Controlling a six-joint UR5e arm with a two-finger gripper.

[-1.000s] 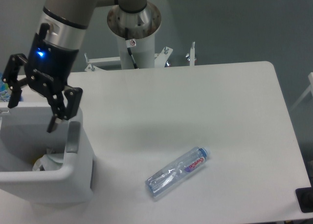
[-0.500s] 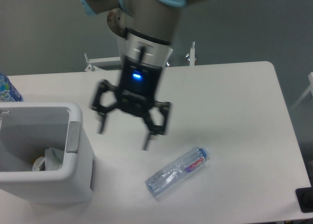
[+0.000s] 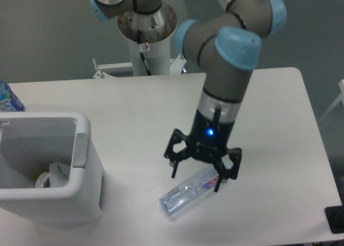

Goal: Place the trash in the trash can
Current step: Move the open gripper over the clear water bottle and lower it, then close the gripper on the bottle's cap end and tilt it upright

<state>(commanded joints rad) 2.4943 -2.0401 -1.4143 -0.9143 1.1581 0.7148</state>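
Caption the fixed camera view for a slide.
Open gripper above water bottle; wrapper inside trash can.

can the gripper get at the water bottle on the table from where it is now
Probably yes: the open gripper hangs right over the water bottle, which lies on its side on the table with nothing beside it.

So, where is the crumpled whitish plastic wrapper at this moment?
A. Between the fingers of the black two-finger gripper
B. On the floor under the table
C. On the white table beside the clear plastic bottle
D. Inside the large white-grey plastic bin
D: the crumpled whitish plastic wrapper lies at the bottom of the large white-grey plastic bin, while the open black two-finger gripper hangs over the clear plastic bottle on the table.
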